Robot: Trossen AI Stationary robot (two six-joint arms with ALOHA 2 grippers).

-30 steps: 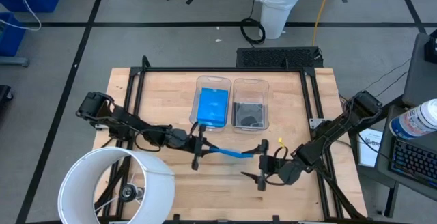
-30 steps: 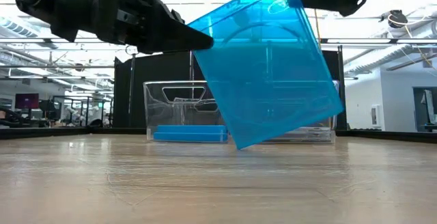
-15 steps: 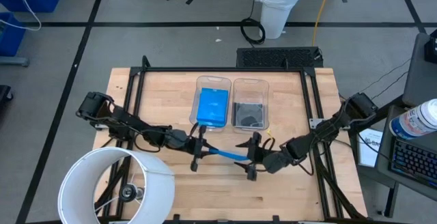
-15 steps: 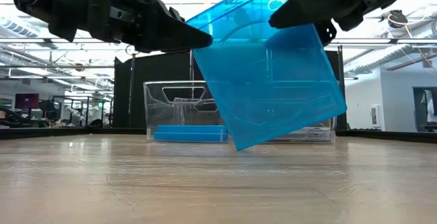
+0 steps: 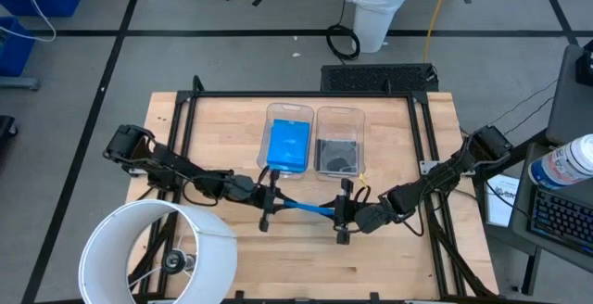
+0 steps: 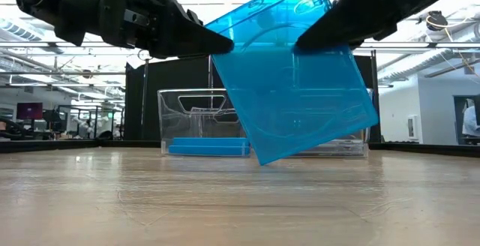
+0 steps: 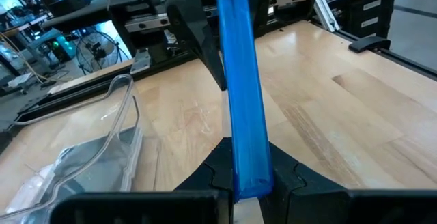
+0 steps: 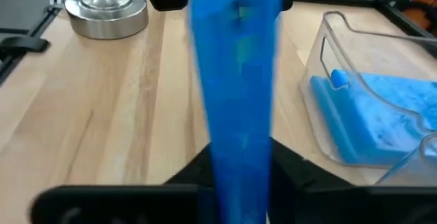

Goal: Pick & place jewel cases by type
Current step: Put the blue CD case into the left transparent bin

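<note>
Above table, right gripper [image 5: 344, 213] newly clamping blue jewel case [image 6: 296, 81], left gripper [image 5: 269, 200] holding

My two arms are dark, nearly black, built of slim jointed links with blocky housings behind each pincer. My left pincer [image 5: 270, 202] and right pincer [image 5: 344, 213] end in matte black, tapering wedge-shaped fingers [image 6: 196, 40].

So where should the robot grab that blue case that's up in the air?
By its thin edges, from the sides. The blue jewel case hangs tilted above the table, flat and wide, so only the rims fit between fingers. The left gripper pinches one edge, the right gripper the opposite one.
</note>
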